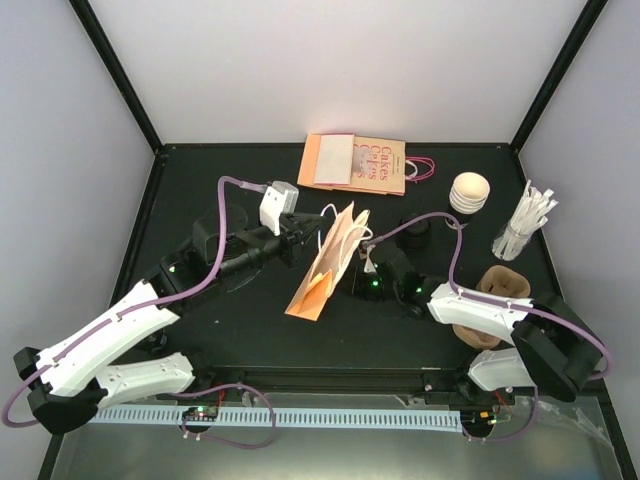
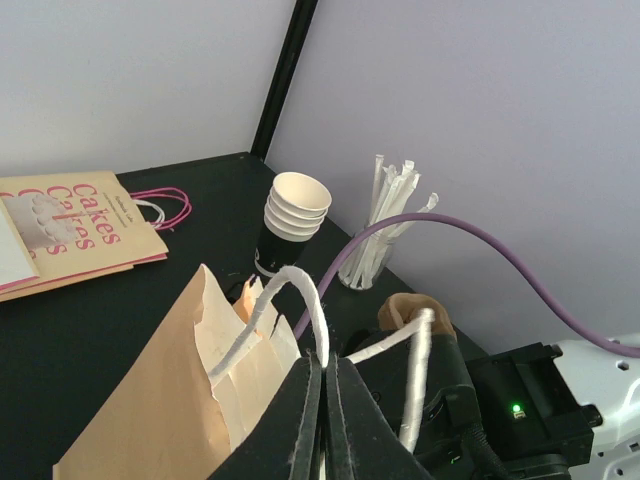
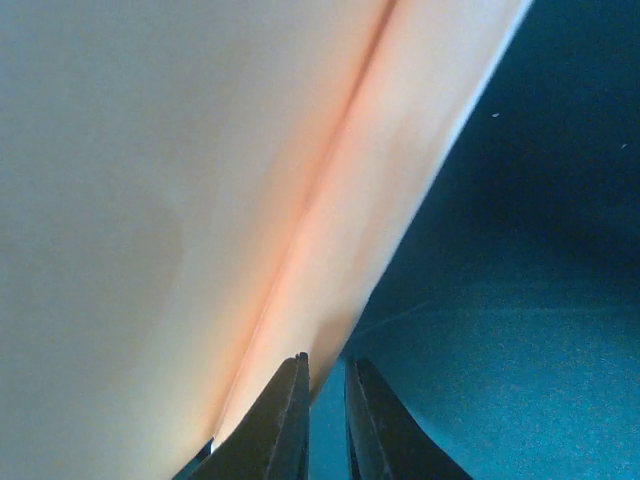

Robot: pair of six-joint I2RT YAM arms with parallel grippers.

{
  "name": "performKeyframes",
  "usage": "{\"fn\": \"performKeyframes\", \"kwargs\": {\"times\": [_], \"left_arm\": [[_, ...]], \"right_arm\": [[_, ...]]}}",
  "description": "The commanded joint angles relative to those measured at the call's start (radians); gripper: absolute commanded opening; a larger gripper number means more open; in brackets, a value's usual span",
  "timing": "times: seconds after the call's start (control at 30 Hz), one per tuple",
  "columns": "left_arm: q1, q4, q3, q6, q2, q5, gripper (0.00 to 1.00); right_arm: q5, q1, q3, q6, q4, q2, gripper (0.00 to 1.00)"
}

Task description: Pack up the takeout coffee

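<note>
A tan paper bag stands tilted at the table's middle. My left gripper is shut on its white cord handle and holds the bag's top up. My right gripper is low at the bag's right side; its jaws stand a narrow gap apart, the bag's edge beside the left fingertip and only table in the gap. A small dark round thing behind the right arm looks like the lidded takeout coffee. It is too dark to make out clearly.
A stack of black cups with cream insides stands at the back right, with white wrapped straws in a holder beside it. A brown pulp carrier lies by the right arm. Flat "Cakes" bags lie at the back.
</note>
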Motion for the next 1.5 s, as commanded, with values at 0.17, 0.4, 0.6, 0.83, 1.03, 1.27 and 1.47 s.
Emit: {"fn": "performKeyframes", "kwargs": {"times": [0.17,0.4,0.6,0.83,1.03,1.27,1.47], "left_arm": [[0.007,0.028,0.01,-0.001,-0.018,0.006,0.02],[0.007,0.023,0.005,0.0,-0.028,0.002,0.02],[0.013,0.011,-0.004,0.004,-0.049,-0.017,0.01],[0.075,-0.099,0.008,0.023,-0.093,-0.049,0.01],[0.271,-0.193,-0.022,0.041,-0.18,0.015,0.01],[0.462,-0.265,-0.085,0.04,-0.242,0.032,0.01],[0.647,-0.256,-0.197,0.022,-0.266,0.103,0.01]], "right_arm": [[-0.042,-0.006,0.0,0.011,0.061,0.015,0.19],[-0.082,-0.005,-0.005,0.033,0.126,0.058,0.17],[-0.067,-0.008,-0.011,0.029,0.111,0.047,0.01],[-0.036,-0.042,-0.028,-0.02,0.026,-0.014,0.01],[-0.002,-0.085,-0.037,-0.098,-0.108,-0.119,0.01],[-0.036,-0.167,-0.046,-0.192,-0.268,-0.231,0.01],[-0.143,-0.293,-0.074,-0.268,-0.354,-0.317,0.01]]}}
